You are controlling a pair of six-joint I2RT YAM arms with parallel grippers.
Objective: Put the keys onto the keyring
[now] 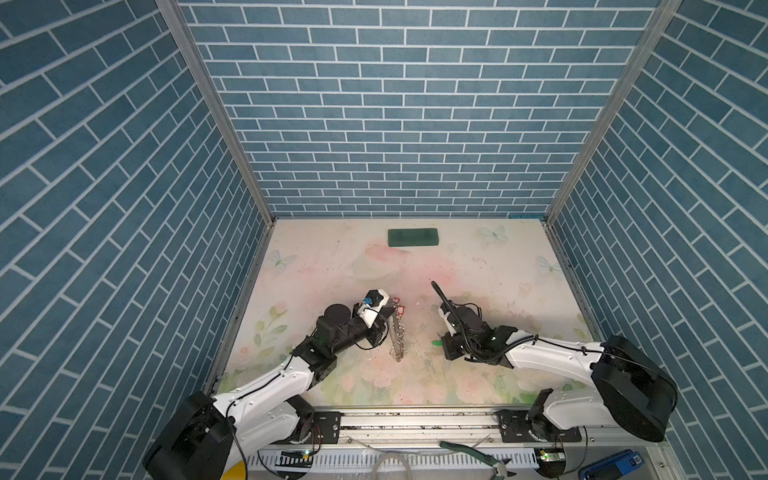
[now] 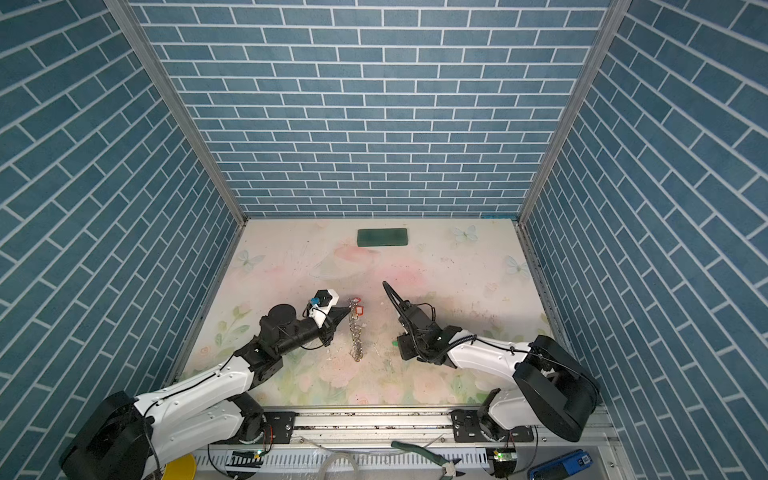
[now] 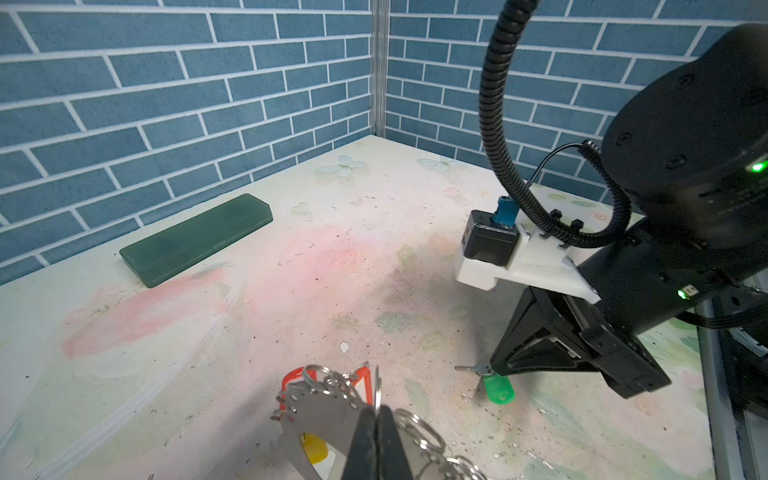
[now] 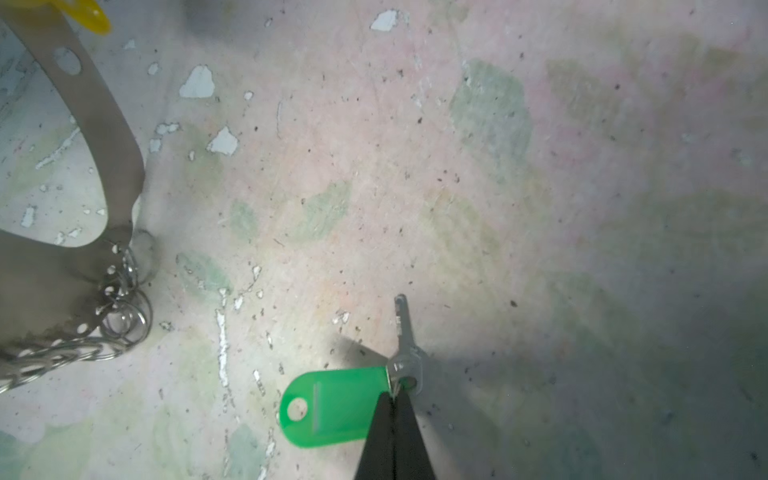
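The keyring (image 3: 320, 415), a grey flat hoop fringed with silver split rings, stands on edge at mid-table in both top views (image 1: 398, 332) (image 2: 356, 332). My left gripper (image 3: 377, 409) is shut on one split ring at its rim. Red tags (image 3: 291, 380) and a yellow tag (image 3: 313, 449) hang from it. To its right, my right gripper (image 4: 394, 395) is shut on the small ring of a silver key (image 4: 405, 332) with a green tag (image 4: 332, 409), low over the table (image 1: 436, 343). The left wrist view shows that gripper (image 3: 492, 370) and the green tag (image 3: 498, 388).
A dark green rectangular block (image 1: 413, 238) lies near the back wall. Blue brick-pattern walls enclose the table (image 1: 519, 270) on three sides. Pliers (image 1: 478, 455) and a blue object (image 1: 611, 465) lie on the front rail area, outside the table.
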